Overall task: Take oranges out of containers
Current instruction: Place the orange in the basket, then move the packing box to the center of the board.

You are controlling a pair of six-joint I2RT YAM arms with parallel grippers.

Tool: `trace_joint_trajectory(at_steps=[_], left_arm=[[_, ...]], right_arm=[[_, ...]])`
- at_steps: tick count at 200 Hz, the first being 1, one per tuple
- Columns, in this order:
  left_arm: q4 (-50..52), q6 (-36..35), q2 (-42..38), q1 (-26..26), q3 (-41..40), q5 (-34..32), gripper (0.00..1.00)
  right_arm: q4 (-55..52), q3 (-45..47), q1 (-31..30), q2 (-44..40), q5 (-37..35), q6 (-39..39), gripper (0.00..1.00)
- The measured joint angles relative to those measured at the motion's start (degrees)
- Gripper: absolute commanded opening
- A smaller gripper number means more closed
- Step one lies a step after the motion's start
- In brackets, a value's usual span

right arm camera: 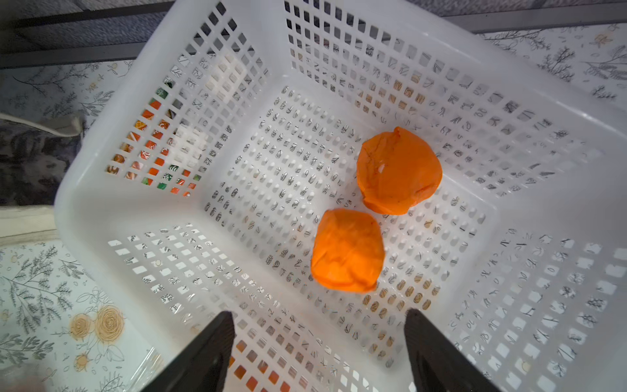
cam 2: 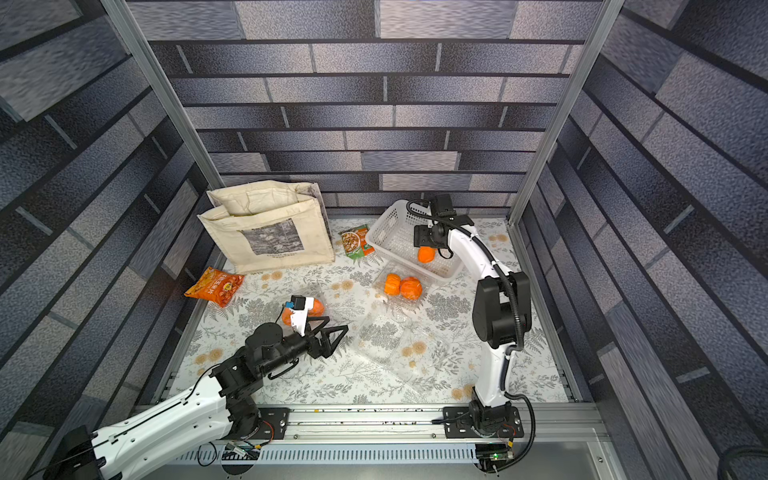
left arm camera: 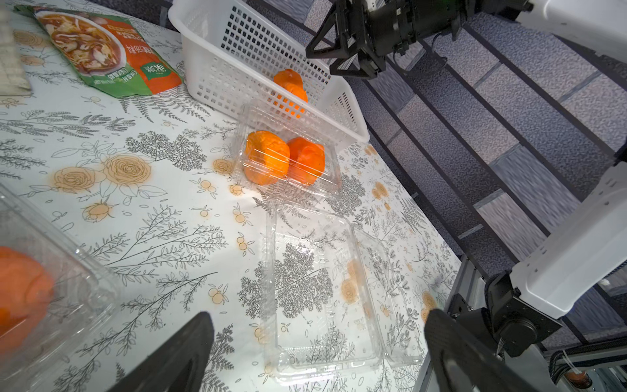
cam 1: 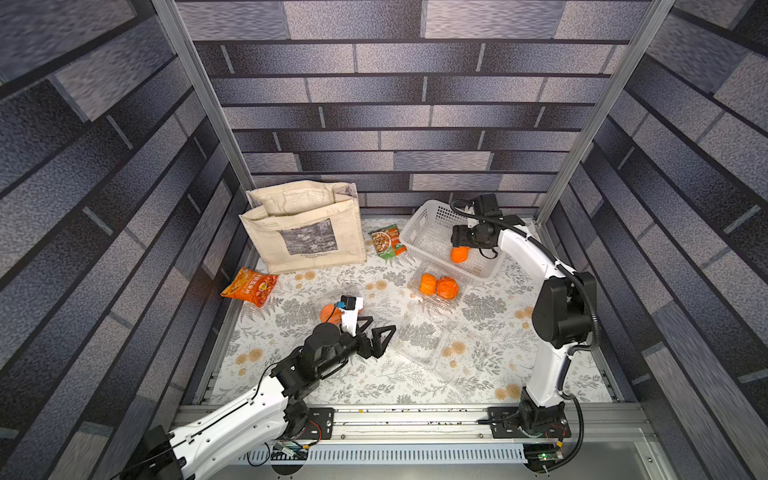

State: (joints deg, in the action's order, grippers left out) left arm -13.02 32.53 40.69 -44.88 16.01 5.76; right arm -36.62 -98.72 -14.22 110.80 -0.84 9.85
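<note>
As I look down through the right wrist camera, the right gripper [right arm camera: 319, 314] hangs over the white basket [right arm camera: 84, 190], jaws well apart and gripping nothing; two oranges [right arm camera: 398, 171] lie close together on its floor. Just beside the basket a shut container [left arm camera: 334, 178] holds two more. An empty container [left arm camera: 322, 288] lies open in the middle of the table [left arm camera: 152, 220]. My left gripper [left arm camera: 317, 315] is spread wide and holds nothing, poised above the table near a third container [left arm camera: 68, 258] with two oranges [left arm camera: 23, 281] inside
</note>
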Motion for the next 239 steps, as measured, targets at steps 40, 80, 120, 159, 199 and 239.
trace_joint_trajectory(at_steps=[40, 80, 120, 159, 199, 239], left_arm=[[7.9, -0.9, 7.5, 0.0, 5.8, -3.4, 1.0], [13.0, -2.5, 13.1, 0.4, 10.8, -4.2, 1.0], [17.0, -4.3, 21.6, 1.6, 16.4, -1.1, 0.93], [19.7, -6.7, 30.2, 0.9, 20.8, 1.7, 0.78], [20.4, -9.1, 34.2, -1.2, 23.9, 1.7, 0.56], [21.3, -10.3, 39.0, -1.3, 26.7, 1.8, 0.52]], right_arm=[[1.7, 6.1, 0.0, -8.3, 2.7, 0.3, 0.83], [5.6, 20.2, 0.0, -21.8, 10.4, 3.3, 0.81], [6.8, 34.2, 0.0, -34.5, 14.8, 6.5, 0.78], [6.8, 38.9, 0.0, -42.8, 15.2, 8.6, 0.75], [8.8, 43.4, 0.0, -45.4, 17.7, 10.4, 0.78], [14.3, 50.1, 0.0, -49.0, 25.2, 12.3, 0.82]])
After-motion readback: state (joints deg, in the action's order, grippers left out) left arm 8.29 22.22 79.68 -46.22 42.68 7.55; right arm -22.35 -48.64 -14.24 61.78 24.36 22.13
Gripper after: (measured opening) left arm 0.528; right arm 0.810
